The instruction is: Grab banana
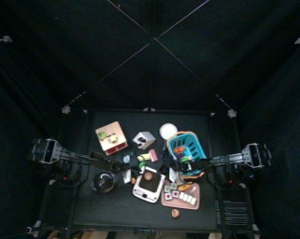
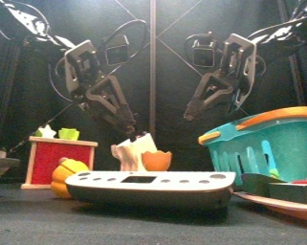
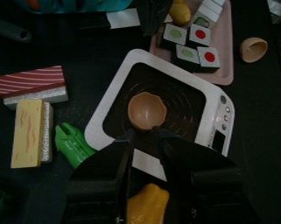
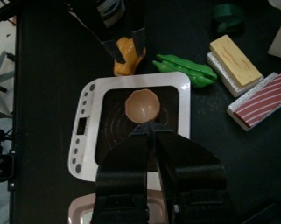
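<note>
At the left of the tabletop (image 2: 15, 215), a red box (image 2: 60, 158) is seen, with small toy foods set on its top. Just beside it, toward the middle, the banana (image 2: 69, 176) is found lying on the tabletop, close against the left end of a white toy cooktop (image 2: 149, 188). A green toy vegetable (image 3: 73, 144) is placed near the banana, also by the edge of the cooktop.

The left gripper (image 2: 123, 122) is hung above this spot. In the left wrist view its jaws are spread, and the banana (image 3: 149, 203) is framed in the gap between them. In the front view the jaws are seen raised above the tabletop, so the banana is not gripped; whether it is touched cannot be told.

On the square plate of the cooktop (image 3: 166, 109) a small brown, egg-like piece (image 3: 146, 109) is rested. Beyond the cooktop, a pink tray of toy sushi (image 3: 199, 44) is laid.

The right gripper (image 2: 201, 105) is held above the cooktop on the right side of the middle. Its jaws are only slightly parted, and nothing is held between them. From the right wrist view the banana (image 4: 129, 54) is seen past the far edge of the cooktop, beneath the left arm's jaws.

At the far right a teal basket (image 2: 264, 144) with an orange rim is stood on the tabletop.
</note>
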You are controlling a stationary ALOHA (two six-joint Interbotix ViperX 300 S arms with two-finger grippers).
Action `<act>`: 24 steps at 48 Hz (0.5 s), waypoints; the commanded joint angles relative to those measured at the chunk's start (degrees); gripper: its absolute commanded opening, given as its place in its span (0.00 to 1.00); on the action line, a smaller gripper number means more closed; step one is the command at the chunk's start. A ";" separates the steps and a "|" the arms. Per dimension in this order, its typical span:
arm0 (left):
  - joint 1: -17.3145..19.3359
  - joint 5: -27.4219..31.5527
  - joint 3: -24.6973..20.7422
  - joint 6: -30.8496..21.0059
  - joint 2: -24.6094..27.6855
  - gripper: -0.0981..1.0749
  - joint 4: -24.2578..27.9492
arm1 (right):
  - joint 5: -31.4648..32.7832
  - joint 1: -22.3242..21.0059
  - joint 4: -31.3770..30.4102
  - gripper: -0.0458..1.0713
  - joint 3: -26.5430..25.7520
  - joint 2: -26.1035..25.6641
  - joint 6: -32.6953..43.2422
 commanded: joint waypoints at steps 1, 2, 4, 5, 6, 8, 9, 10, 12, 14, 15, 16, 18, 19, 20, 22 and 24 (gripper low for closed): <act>0.18 -0.44 -0.44 0.18 -1.14 0.66 0.09 | -0.26 0.00 0.26 0.44 -1.14 -0.97 0.18; 0.18 -0.44 -0.35 0.18 -1.23 0.66 0.09 | -0.18 0.00 0.26 0.44 -1.14 -1.05 0.18; 0.18 -0.44 -0.18 0.18 -1.49 0.66 0.18 | 0.00 0.35 0.44 0.44 -1.14 -1.23 0.18; 0.18 -0.44 -0.18 0.18 -1.67 0.66 0.18 | 0.26 0.35 0.62 0.44 -1.14 -1.41 0.26; 0.18 -0.44 0.00 0.18 -1.85 0.66 0.18 | 0.44 0.44 0.79 0.44 -1.14 -1.58 0.26; 0.26 -0.44 0.18 0.26 -2.29 0.66 0.18 | 0.97 0.53 1.32 0.44 -1.14 -1.93 0.26; 0.26 -0.44 0.26 0.26 -2.55 0.66 0.18 | 1.23 0.62 1.76 0.44 -1.23 -2.20 0.26; 0.18 -0.44 0.35 0.26 -2.81 0.66 0.26 | 1.49 0.79 2.11 0.44 -1.32 -2.46 0.26; 0.18 -0.44 0.70 0.26 -3.34 0.66 0.35 | 2.37 1.05 2.99 0.44 -1.58 -3.08 0.26; 0.26 -0.44 1.05 0.26 -3.96 0.66 0.53 | 3.52 1.23 4.13 0.44 -1.85 -3.69 0.26; 0.26 -0.44 1.23 0.26 -4.31 0.66 0.62 | 4.04 1.23 4.57 0.44 -2.02 -3.96 0.26; 0.26 -0.44 1.49 0.26 -4.57 0.66 0.70 | 4.57 1.32 5.01 0.44 -2.20 -4.31 0.26; 0.18 -0.44 1.93 0.26 -5.27 0.66 1.05 | 5.89 1.32 6.06 0.44 -2.46 -4.75 0.26; 0.18 -0.44 2.11 0.35 -5.63 0.66 1.23 | 6.59 1.32 6.68 0.44 -2.72 -5.01 0.26; 0.18 -0.44 2.46 0.35 -5.89 0.66 1.41 | 7.29 1.32 7.21 0.44 -2.99 -5.19 0.26; 0.35 -0.44 2.99 0.35 -6.59 0.66 2.02 | 8.96 1.32 8.53 0.44 -3.52 -5.63 0.26; 0.70 -0.44 3.69 0.35 -7.38 0.66 2.81 | 11.07 0.97 10.11 0.44 -4.31 -6.06 0.26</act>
